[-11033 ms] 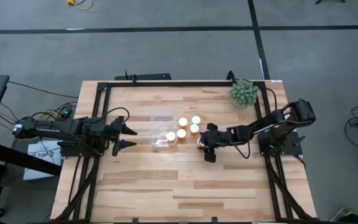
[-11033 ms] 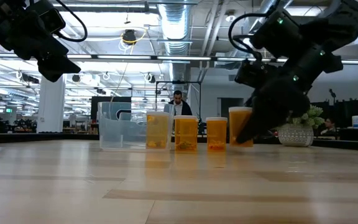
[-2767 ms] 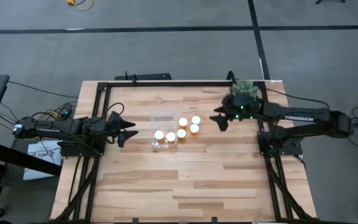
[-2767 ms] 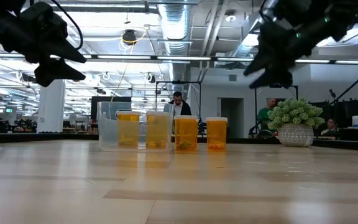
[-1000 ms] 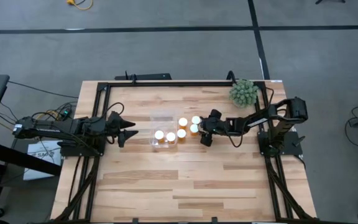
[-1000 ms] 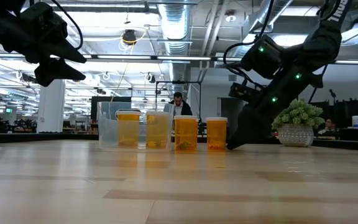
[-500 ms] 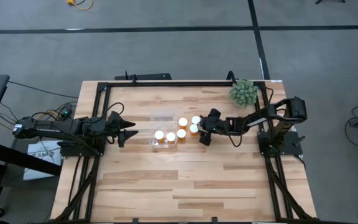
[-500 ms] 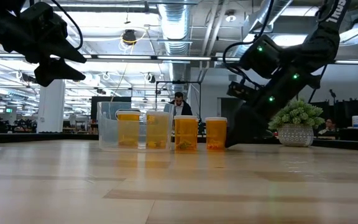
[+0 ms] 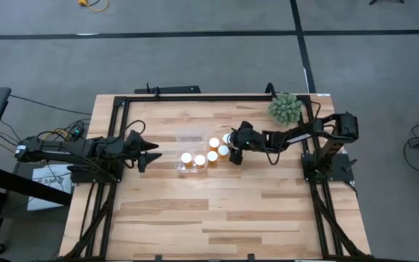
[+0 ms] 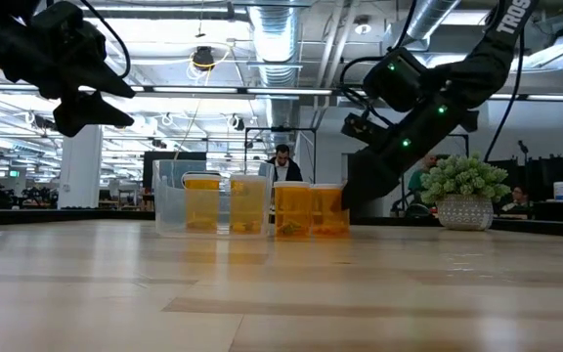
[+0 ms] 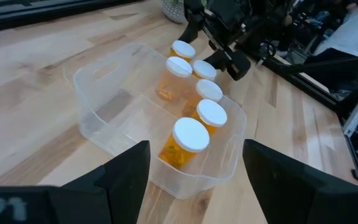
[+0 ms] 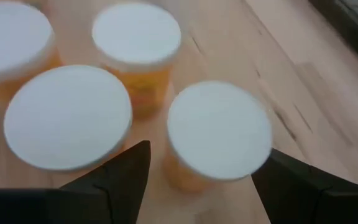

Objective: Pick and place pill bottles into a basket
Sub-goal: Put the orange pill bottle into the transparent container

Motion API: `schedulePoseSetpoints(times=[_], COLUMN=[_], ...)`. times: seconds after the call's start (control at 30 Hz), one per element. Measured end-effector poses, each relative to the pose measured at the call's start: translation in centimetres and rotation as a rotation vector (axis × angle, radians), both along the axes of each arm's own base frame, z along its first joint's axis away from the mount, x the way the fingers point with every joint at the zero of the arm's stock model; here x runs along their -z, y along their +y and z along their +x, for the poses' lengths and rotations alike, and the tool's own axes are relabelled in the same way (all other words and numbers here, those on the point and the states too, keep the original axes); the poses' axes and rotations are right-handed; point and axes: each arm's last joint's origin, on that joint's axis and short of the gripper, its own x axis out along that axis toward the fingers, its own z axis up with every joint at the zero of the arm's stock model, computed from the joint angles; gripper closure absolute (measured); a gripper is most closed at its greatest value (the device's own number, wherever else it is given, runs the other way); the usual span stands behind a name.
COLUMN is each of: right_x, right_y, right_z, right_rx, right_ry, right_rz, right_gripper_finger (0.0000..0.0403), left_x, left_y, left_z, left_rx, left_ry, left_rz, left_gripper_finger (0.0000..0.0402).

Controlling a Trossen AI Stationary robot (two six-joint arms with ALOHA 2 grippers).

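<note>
- High view, looking straight down on a light wooden table: two dark robot arms reach in from opposite sides toward the middle.
- A small clear plastic rectangular basket sits just left of the table's centre, hard to make out against the wood.
- Two small orange pill bottles with round white caps stand inside the basket at its near end, one on the left and one touching it on the right.
- Four more white-capped orange bottles stand on the wood just right of the basket: two farther back and two nearer.
- The right gripper is low over the table at this loose group, with the rightmost bottle between its spread fingers; the right wrist view shows a white cap framed by the two dark fingers, not yet pinched.
- The left gripper hangs above the table to the left of the basket, apart from it, fingers spread wide and holding nothing.
- A green spiky potted plant stands at the far right corner of the table, well apart from the bottles.
</note>
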Motion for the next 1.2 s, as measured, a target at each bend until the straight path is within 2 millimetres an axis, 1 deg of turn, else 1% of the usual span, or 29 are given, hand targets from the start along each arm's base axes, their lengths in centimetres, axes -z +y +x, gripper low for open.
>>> schedulePoseSetpoints(times=[0.43,0.57,0.9,1.03,1.2], right_x=[-0.20,-0.20,-0.22,-0.23,-0.28], right_y=[-0.17,-0.16,-0.18,-0.18,-0.36], right_z=[0.23,0.23,0.23,0.23,0.23], right_rx=[-0.006,-0.007,-0.005,-0.003,0.011], right_ry=[0.002,0.002,0.000,0.000,-0.001], right_rz=[-0.012,-0.011,-0.014,-0.014,-0.021], right_gripper_finger=[0.0146,0.0163,0.0232,0.0237,0.0228], left_x=[0.01,0.01,0.01,0.01,0.01], left_y=[-0.02,-0.02,-0.02,-0.02,-0.02], left_z=[0.00,0.00,0.00,0.01,0.00], left_rx=[0.005,0.005,0.005,0.005,0.005], left_ry=[-0.001,-0.001,-0.001,-0.001,-0.001], left_rz=[-0.009,-0.009,-0.009,-0.009,-0.009], left_gripper_finger=[0.0155,0.0155,0.0155,0.0155,0.0155])
